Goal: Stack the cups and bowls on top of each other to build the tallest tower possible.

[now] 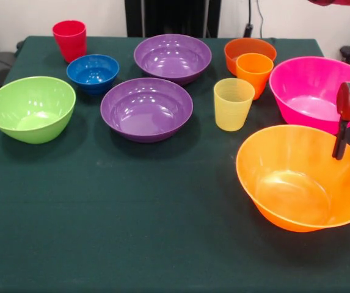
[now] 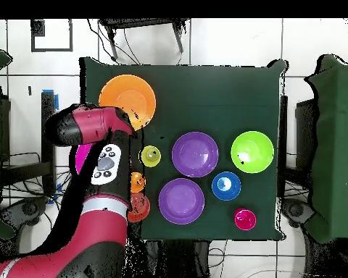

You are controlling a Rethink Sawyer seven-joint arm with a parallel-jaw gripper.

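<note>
Gripper: the gripper (image 1: pixel 341 146) hangs at the right edge of the front view, under a red block of the arm. Only one dark finger shows, so I cannot tell if the fingers are apart or together. It holds nothing that I can see.

Large orange bowl: the large orange bowl (image 1: pixel 297 183) stands upright on the green table cloth (image 1: pixel 132 232). The dark finger is at the bowl's far right rim; whether it touches the rim I cannot tell.

Pink bowl: the large pink bowl (image 1: pixel 306 91) stands just behind the orange one, and its right part is hidden behind the red block.

Cups near: the translucent yellow cup (image 1: pixel 233 104) stands left of the pink bowl. The orange-yellow cup (image 1: pixel 254 73) stands just behind it, in front of the small red-orange bowl (image 1: pixel 248 49).

Middle: two purple bowls, the nearer purple bowl (image 1: pixel 146 108) and the farther purple bowl (image 1: pixel 172 58), stand close to each other.

Left side: the small blue bowl (image 1: pixel 93 73), the red cup (image 1: pixel 69 39) behind it and the lime green bowl (image 1: pixel 31 108) are well apart from the gripper.

Tower: nothing is stacked; all bowls and cups stand alone and upright.

Overhead view: the arm (image 2: pixel 90 188) covers most of the pink bowl and part of the orange rim.
</note>
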